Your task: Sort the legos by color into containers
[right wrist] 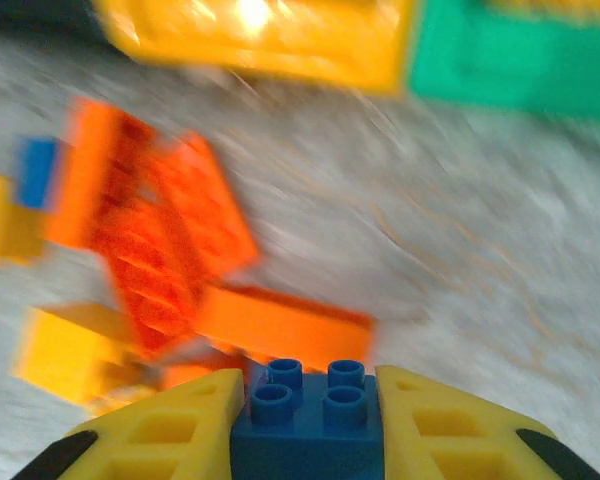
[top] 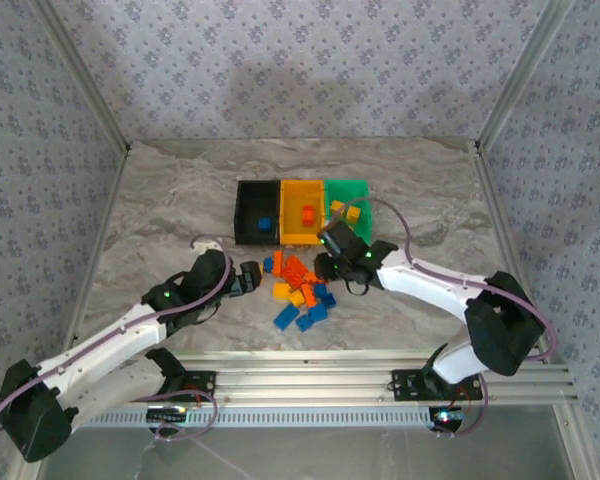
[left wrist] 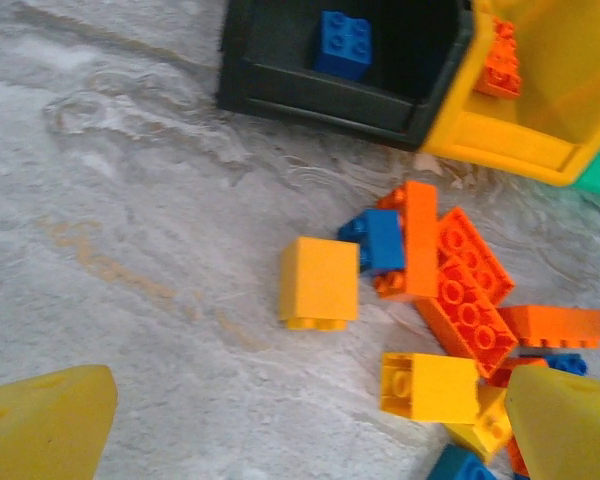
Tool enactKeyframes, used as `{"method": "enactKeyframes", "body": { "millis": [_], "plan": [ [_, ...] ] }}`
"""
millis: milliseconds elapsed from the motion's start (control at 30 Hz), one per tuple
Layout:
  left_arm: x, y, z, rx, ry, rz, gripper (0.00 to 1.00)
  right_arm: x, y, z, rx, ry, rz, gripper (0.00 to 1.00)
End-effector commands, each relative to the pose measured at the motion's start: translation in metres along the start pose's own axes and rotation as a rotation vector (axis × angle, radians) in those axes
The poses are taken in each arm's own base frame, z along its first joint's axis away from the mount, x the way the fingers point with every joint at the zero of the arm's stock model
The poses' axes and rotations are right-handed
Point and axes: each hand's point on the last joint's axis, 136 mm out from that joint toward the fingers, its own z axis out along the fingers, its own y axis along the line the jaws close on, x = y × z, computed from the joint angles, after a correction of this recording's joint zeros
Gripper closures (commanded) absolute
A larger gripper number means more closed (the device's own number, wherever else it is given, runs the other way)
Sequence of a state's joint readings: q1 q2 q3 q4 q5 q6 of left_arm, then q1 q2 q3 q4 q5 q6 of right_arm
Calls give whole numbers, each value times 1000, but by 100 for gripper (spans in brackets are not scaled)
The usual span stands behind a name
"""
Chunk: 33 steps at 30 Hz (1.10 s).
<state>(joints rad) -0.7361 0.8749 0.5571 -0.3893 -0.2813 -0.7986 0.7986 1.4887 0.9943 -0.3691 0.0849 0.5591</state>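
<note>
The legos (top: 300, 292) lie in a loose pile of blue, red-orange and yellow-orange bricks just in front of the containers, a joined row of a black bin (top: 257, 225), a yellow-orange bin (top: 302, 232) and a green bin (top: 352, 190). At the pile's right edge my right gripper (right wrist: 310, 388) is shut on a blue two-by-two brick (right wrist: 310, 435), with a finger pressed to each side. My left gripper (left wrist: 305, 440) stands open at the pile's left side, low over the table, a yellow brick (left wrist: 318, 283) just ahead of it. The black bin holds a blue brick (left wrist: 342, 42) and the yellow-orange bin a red-orange one (left wrist: 500, 60).
Yellow bricks (top: 346, 211) lie in the green bin. Aluminium frame rails (top: 380, 380) run along the near edge and up both sides. Bare marbled tabletop (top: 160, 200) spreads to the left of and behind the bins.
</note>
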Motion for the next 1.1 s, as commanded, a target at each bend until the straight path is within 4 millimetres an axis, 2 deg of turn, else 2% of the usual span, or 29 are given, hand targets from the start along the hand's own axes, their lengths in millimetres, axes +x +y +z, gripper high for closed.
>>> {"method": "enactKeyframes", "body": {
  "millis": [0, 100, 267, 467, 600, 700, 800, 933, 1067],
  "plan": [
    [4, 18, -2, -41, 2, -29, 0, -36, 32, 5, -52, -36, -56, 68],
    [8, 23, -3, -40, 17, -32, 0, -75, 60, 15, -92, -80, -78, 68],
    [12, 27, -3, -46, 32, -18, 0, -125, 96, 49, -140, -107, -82, 67],
    [11, 28, -2, -44, 33, -8, 0, -155, 103, 94, -139, -84, -47, 67],
    [10, 29, -1, -51, 30, -4, 0, -169, 102, 110, -160, -87, -18, 60],
    [9, 28, 1, -57, 30, 0, 0, -181, 107, 108, -188, -118, -14, 46],
    [8, 27, 3, -57, 31, 0, 0, -194, 113, 92, -212, -158, -16, 36],
    [7, 21, 6, -38, 39, -1, 1, -203, 116, 61, -234, -207, -12, 33],
    [4, 8, 12, -7, 55, 10, 6, -193, 107, 26, -243, -249, -4, 32]
  ]
}}
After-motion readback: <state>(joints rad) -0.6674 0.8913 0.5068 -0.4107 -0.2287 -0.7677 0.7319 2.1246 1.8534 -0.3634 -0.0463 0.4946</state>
